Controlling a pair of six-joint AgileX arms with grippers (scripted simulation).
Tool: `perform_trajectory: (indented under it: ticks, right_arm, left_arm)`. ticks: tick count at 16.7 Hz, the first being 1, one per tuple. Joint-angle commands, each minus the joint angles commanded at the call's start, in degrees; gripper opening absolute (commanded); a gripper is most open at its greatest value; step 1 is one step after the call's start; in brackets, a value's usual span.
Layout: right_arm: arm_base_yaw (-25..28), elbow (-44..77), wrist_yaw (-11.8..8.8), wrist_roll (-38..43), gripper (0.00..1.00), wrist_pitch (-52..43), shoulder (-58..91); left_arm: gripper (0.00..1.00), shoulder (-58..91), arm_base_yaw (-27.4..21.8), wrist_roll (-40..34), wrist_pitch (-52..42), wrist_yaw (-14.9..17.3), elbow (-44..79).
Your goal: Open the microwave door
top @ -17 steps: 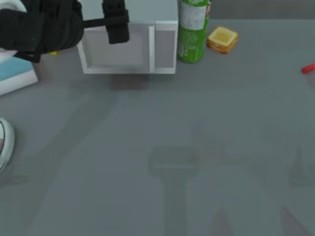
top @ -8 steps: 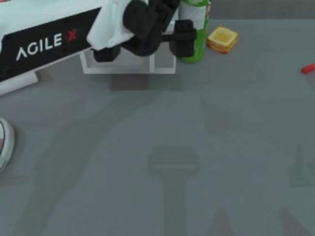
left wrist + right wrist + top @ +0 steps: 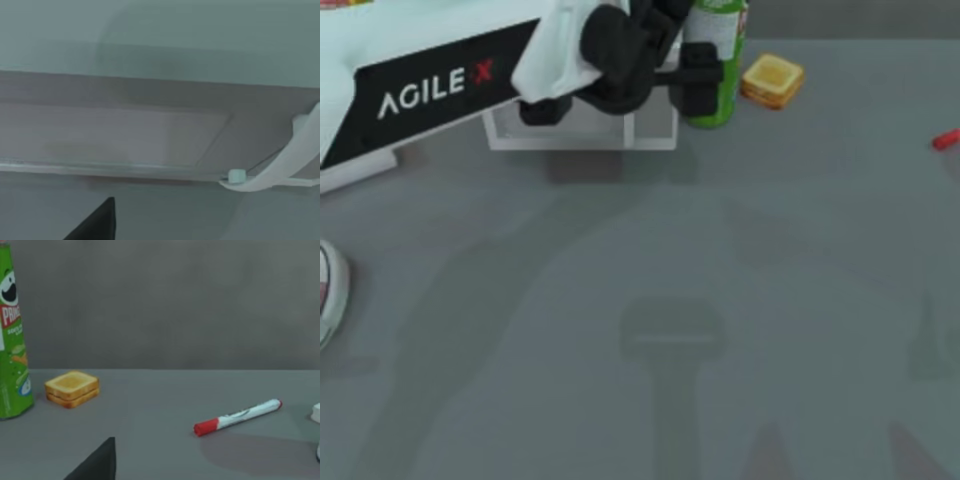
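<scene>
Surface, grey and broad, carries everything. At its far edge stands the microwave, front turned toward the open expanse, presumably so the microwave door has room to swing out. The door looks shut, flush with the body, though the arm hides most of it. Just beside the microwave on its control-panel side stands a green can, close enough that a wide swing there could knock it. Beyond the can lies a toast sandwich, and well apart from the microwave a red marker.

The left arm reaches across the microwave's top and front, its left end effector hanging over the panel side beside the can. I judge it is lining up on the door's handle edge. Whether its fingers are spread or closed I cannot tell. The right arm is out of the overhead picture.
</scene>
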Motion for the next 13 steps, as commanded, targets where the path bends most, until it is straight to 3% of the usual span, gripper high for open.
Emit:
perform_trajectory:
  ticks: [9,13]
  right_arm:
    - [0.0,0.0,0.0,0.0,1.0,0.0,0.0]
    - [0.0,0.0,0.0,0.0,1.0,0.0,0.0]
  left_arm:
    - [1.0,9.66,2.87,2.56,6.87,1.81,3.42]
    - [0.7,9.66,2.87,2.56,6.87,1.81,3.42]
